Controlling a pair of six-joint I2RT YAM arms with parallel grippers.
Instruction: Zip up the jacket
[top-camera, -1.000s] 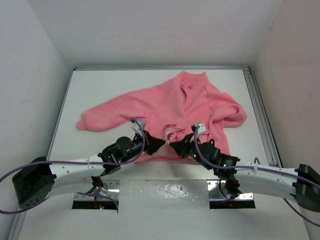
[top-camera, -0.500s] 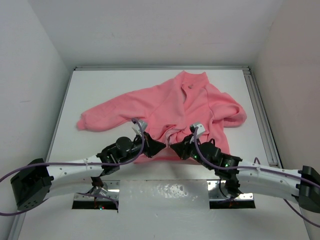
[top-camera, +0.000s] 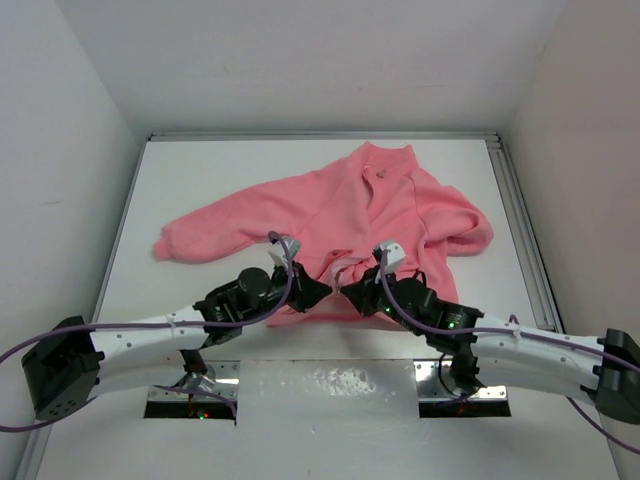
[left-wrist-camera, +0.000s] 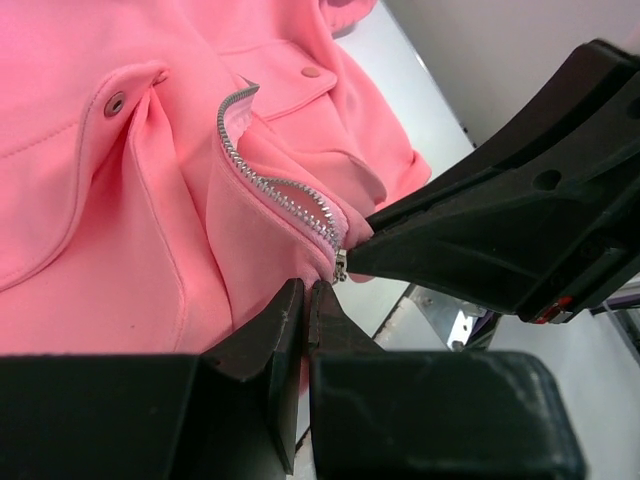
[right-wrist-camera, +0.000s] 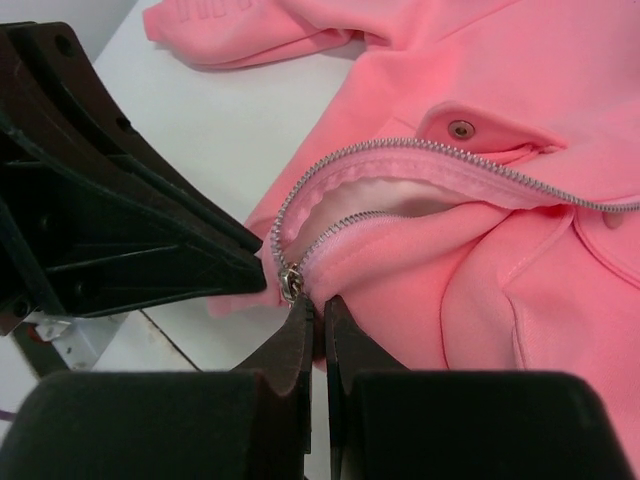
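- Right gripper (right-wrist-camera: 314, 305) is pinched together just under the zipper slider (right-wrist-camera: 290, 282); left gripper (left-wrist-camera: 306, 292) likewise, at the jacket (left-wrist-camera: 120, 220) hem.
- Hold the hem taut, then draw the slider straight toward the collar (top-camera: 385, 152).

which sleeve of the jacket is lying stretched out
The sleeve on the robot's left: it lies stretched out long to the side, while the other sleeve lies bunched up against the body of the jacket.

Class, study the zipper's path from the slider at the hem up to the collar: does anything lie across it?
Nothing foreign lies on it. The left hand and right hand pinch the jacket at its hem by the slider, below that path. Above it the open teeth bow apart and the fleece is bunched, which may drag.
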